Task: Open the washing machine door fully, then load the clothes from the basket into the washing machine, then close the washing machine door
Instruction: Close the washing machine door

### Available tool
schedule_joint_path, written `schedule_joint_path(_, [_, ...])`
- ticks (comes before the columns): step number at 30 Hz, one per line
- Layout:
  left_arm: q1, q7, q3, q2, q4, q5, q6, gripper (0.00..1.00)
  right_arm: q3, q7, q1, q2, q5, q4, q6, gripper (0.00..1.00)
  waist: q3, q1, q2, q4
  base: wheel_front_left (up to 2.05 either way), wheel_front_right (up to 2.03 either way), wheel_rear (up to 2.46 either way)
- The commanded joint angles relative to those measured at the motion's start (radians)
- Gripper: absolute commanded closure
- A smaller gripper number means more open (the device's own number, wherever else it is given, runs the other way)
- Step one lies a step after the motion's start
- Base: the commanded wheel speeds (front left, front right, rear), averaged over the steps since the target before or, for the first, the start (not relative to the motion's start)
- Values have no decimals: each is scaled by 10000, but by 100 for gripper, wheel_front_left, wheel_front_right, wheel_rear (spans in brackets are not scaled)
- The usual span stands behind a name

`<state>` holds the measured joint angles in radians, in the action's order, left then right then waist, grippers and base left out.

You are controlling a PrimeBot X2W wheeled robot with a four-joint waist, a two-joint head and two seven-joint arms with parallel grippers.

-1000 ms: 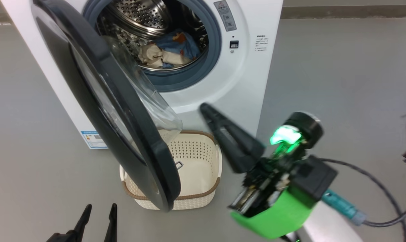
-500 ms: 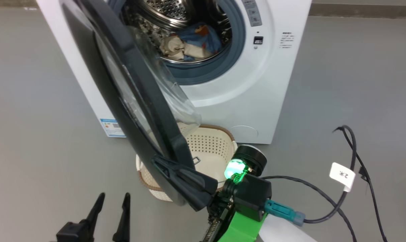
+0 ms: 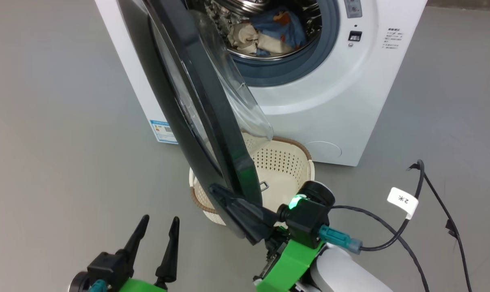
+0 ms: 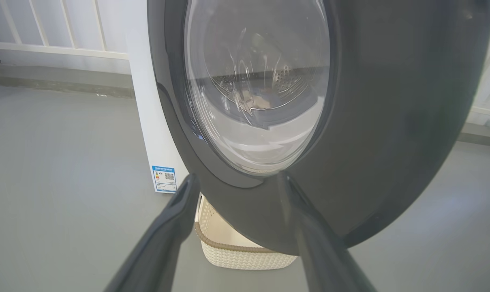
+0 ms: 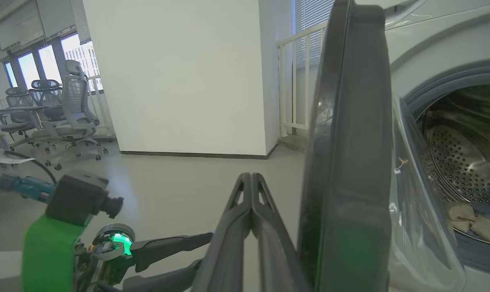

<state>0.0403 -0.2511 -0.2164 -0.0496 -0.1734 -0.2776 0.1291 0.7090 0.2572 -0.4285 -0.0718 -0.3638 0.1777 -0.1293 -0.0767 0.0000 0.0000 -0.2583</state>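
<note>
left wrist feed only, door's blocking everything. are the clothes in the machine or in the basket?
Observer: In the machine. The head view shows the clothes lying inside the washing machine.
Operator: anything left in the basket?
Observer: Nothing I can see. The basket shows bare perforated walls and floor, though the washing machine door hides the part under it.
Operator: where's the right end effector?
Observer: The right end effector is shut and lies along the outer side of the door's rim, near its lower edge. I cannot confirm contact.
</note>
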Motion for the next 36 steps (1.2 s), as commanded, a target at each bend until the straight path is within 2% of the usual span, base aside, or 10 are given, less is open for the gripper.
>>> schedule_joint_path(1, [455,-107,250,-65,312,-45,15,0,21,46,2,215,-50,-164,-14,100,-181,0,0,-147,0,0,0])
schedule_joint_path(21, [738,-107,166,-17,434,-60,15,0,-46,46,16,215,-107,204,-14,100,-849,0,0,-461,0,0,0])
schedule_joint_path(36, [807,-107,257,-8,529,-190,15,0,-506,46,-56,216,-4,285,-14,100,-1083,0,0,-405,0,0,0])
